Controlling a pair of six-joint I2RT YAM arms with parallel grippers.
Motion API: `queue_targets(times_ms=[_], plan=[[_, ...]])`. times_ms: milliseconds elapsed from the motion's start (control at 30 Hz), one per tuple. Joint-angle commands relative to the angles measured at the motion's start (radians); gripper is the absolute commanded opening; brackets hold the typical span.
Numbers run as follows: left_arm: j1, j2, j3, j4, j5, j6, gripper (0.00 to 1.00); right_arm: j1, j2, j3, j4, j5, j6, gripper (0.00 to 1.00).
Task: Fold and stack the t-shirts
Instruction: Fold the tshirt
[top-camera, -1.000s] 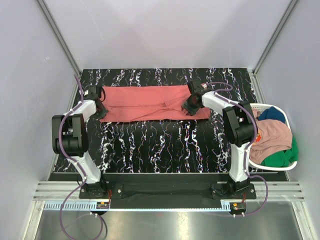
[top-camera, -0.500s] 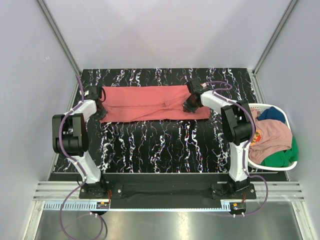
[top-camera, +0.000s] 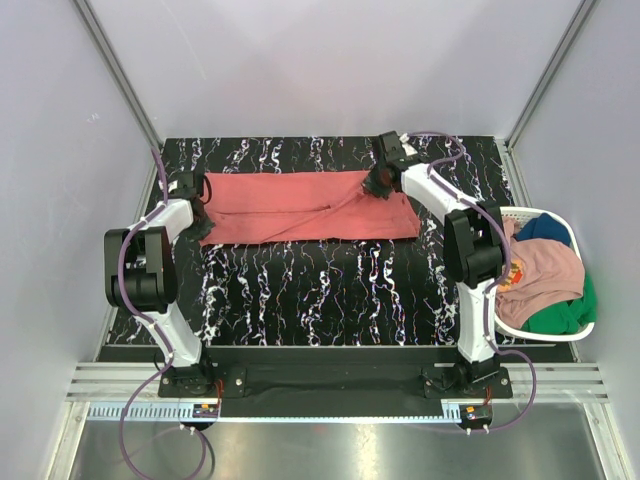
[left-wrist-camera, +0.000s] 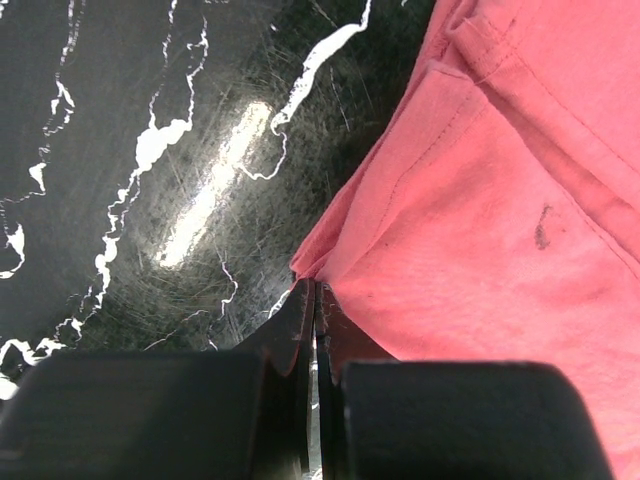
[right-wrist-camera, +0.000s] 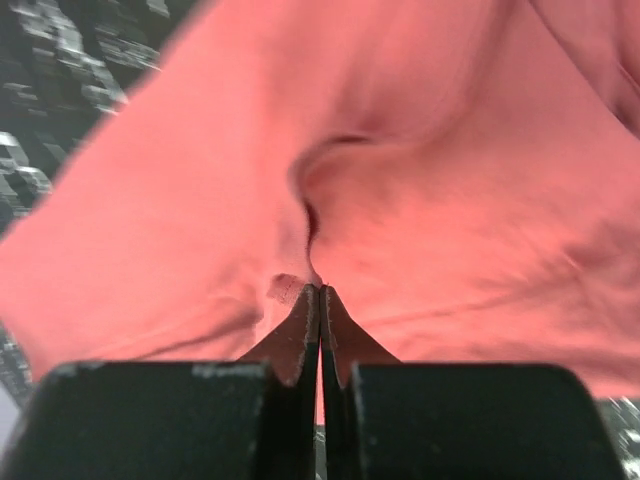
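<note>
A coral-red t-shirt lies spread in a long band across the back of the black marbled table. My left gripper is at the shirt's near left corner. In the left wrist view its jaws are shut, with the cloth's corner pinched at the tips. My right gripper is over the shirt's right part near the back edge. Seen from the right wrist, it is shut on a puckered fold of the coral-red cloth, which is drawn up into the tips.
A white laundry basket stands off the table's right side. It holds a dusty pink shirt, a dark blue one and a green one. Grey walls close in the back and both sides.
My right gripper has shut on a fold of the coral-red shirt and moved toward the back edge, dragging that cloth with it. The left arm has stayed put.
</note>
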Motion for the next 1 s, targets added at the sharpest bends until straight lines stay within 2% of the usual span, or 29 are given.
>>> queue_targets(times_ms=[0, 133, 467, 533, 967], plan=[[-0.004, -0.016, 0.041, 0.004, -0.054, -0.001, 0.00, -0.002, 0.059, 0.108, 0.007, 0.002, -0.089, 0.00], [-0.004, -0.006, 0.041, -0.004, -0.070, -0.019, 0.00, 0.000, 0.140, 0.255, -0.020, -0.029, -0.152, 0.00], [-0.004, 0.000, 0.052, -0.022, -0.094, -0.056, 0.00, -0.003, 0.317, 0.469, -0.036, -0.090, -0.285, 0.00], [-0.004, -0.003, 0.052, -0.022, -0.097, -0.056, 0.00, -0.003, 0.343, 0.510, -0.023, -0.154, -0.319, 0.00], [-0.004, -0.013, 0.052, -0.039, -0.106, -0.068, 0.00, 0.004, 0.364, 0.469, 0.061, -0.242, -0.393, 0.00]])
